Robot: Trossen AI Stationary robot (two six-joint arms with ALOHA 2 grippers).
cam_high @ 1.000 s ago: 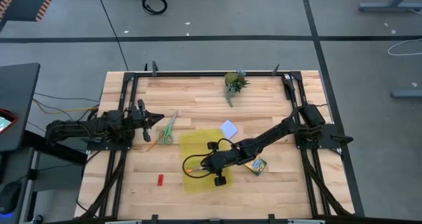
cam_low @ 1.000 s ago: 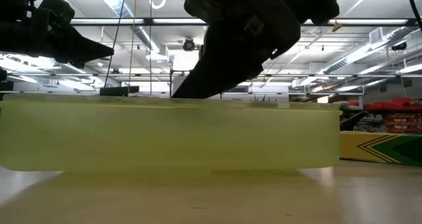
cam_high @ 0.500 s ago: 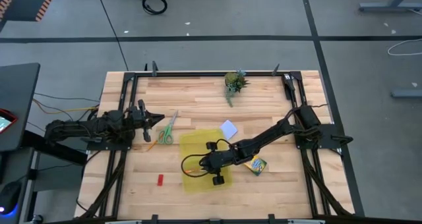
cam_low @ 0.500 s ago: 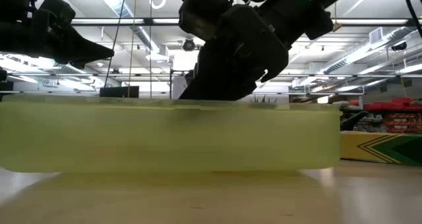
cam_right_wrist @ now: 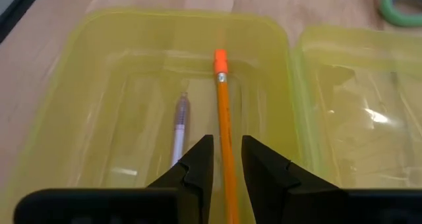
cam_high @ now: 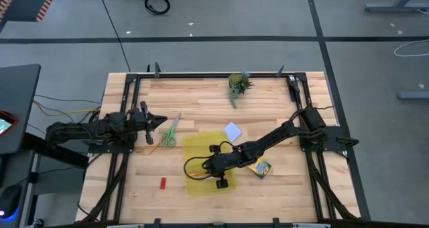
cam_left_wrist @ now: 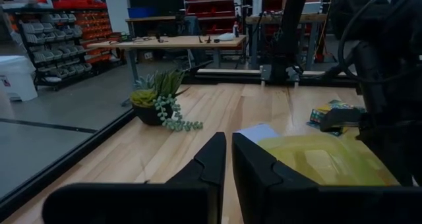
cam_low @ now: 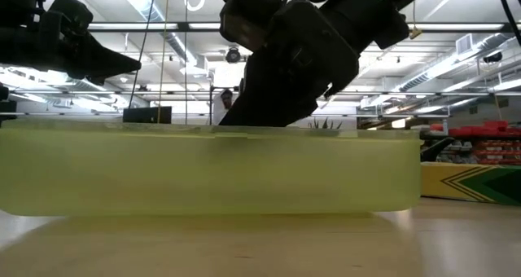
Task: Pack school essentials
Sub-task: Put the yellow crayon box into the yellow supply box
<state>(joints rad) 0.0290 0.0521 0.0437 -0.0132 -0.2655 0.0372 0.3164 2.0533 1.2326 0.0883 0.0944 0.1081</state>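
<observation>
- Shifted slightly since a second ago: right gripper, now a little nearer the near-left corner of the yellow case, arm more bent; left arm unchanged.
- Right gripper: low over one tray of the open case, fingers narrowly parted, open around the orange pencil.
- Orange pencil: lying loose between those fingers, running straight forward from them over the tray floor, orange eraser end farthest from the gripper.
- Pale pen-like stick: flat on the tray floor, just beside the pencil and parallel to it, forward of one fingertip, not gripped.
- Second tray of the case: alongside the first, off to the gripper's side.
- Left gripper: waiting at the left table edge, fingers nearly together, holding nothing.
- Green-handled scissors: on the wood just ahead of the left gripper, between it and the case; another thin orange pencil just beside them.
- Crayon box: beside the right forearm, behind the right gripper, outside the case.
- Pale blue note pad: just past the case's far edge, apart from both grippers.
- Small red block: on bare wood, apart from the case, to the left of the right gripper.
- Potted plant: near the far table edge, well apart from both grippers.
</observation>
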